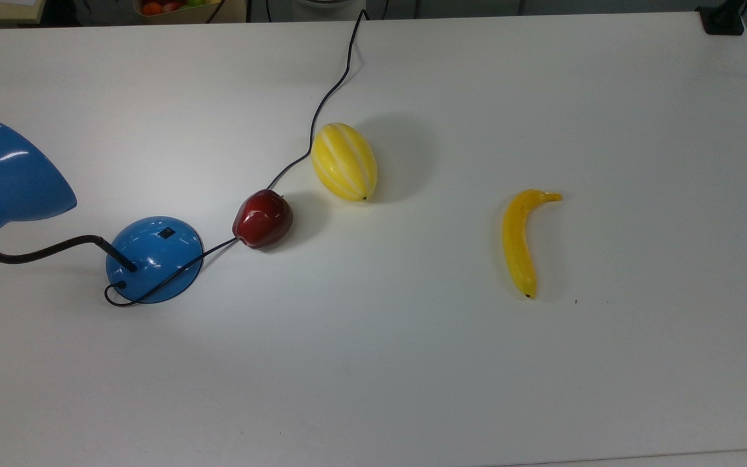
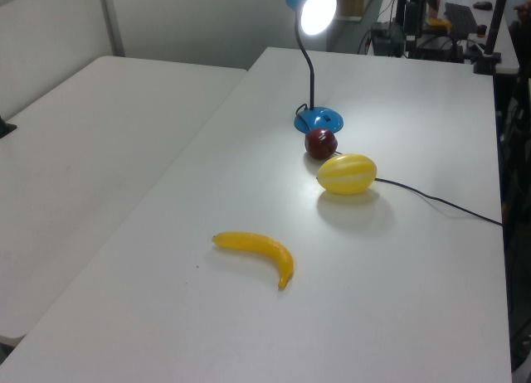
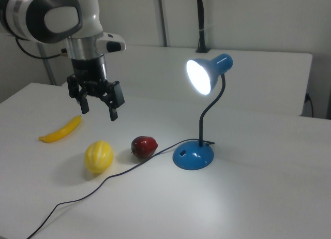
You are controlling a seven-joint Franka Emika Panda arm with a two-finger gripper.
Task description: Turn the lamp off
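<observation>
The blue lamp (image 3: 209, 73) stands on the white table and its bulb glows brightly. Its domed base (image 1: 154, 257) carries a small black switch (image 1: 165, 233), also visible on the base (image 3: 192, 156) in the right view. In the left view the lamp (image 2: 312, 10) is at the far end of the table. A black cord (image 1: 321, 107) runs from the base across the table. My gripper (image 3: 98, 110) hangs open in the air, above the table and well to the right view's left of the lamp, with nothing between its fingers.
A dark red apple (image 1: 262, 218) lies close to the lamp base, on the cord. A yellow striped melon (image 1: 344, 161) sits beside it and a banana (image 1: 521, 240) lies farther off. The table (image 1: 412, 363) is white with wide bare areas.
</observation>
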